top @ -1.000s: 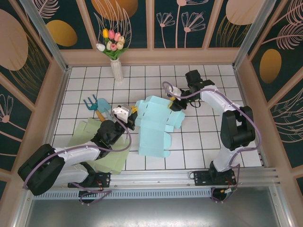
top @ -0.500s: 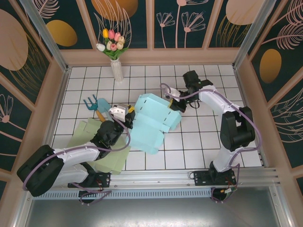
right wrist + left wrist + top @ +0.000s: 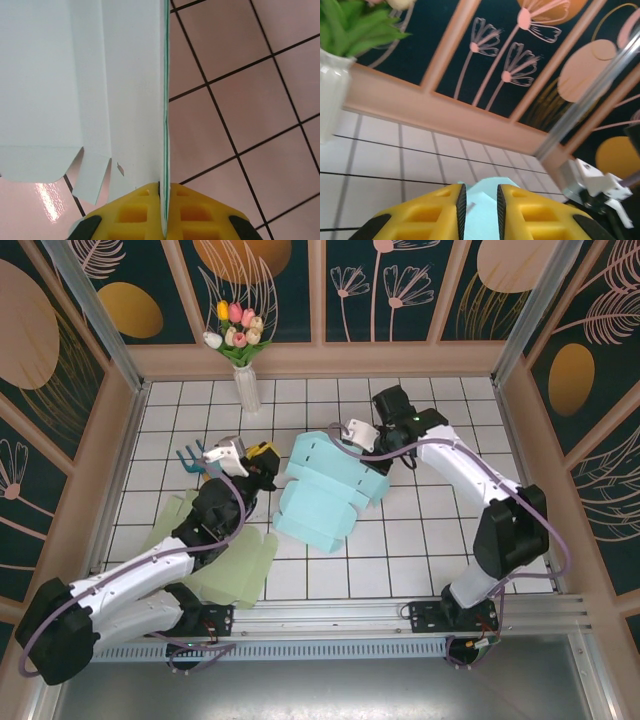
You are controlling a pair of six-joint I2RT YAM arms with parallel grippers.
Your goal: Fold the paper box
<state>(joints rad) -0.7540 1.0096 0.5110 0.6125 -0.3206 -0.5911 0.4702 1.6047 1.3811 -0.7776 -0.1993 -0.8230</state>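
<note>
Now: right gripper [image 3: 163, 195] clamped tight on paper box [image 3: 75, 75] edge; left gripper [image 3: 480, 200] slightly parted, box just beyond gap.

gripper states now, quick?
Left gripper: open, narrow gap between the fingers.
Right gripper: closed on the edge of the paper box.

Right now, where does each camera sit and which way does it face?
Top external: overhead behind the robot, facing down on the table; left gripper and right gripper flank the paper box.
Left wrist: raised, facing the back wall and vase; its yellow fingers apart.
Right wrist: facing down at tiles; its yellow fingers clamp the paper box's edge.
Shared: all three see the paper box.
</note>
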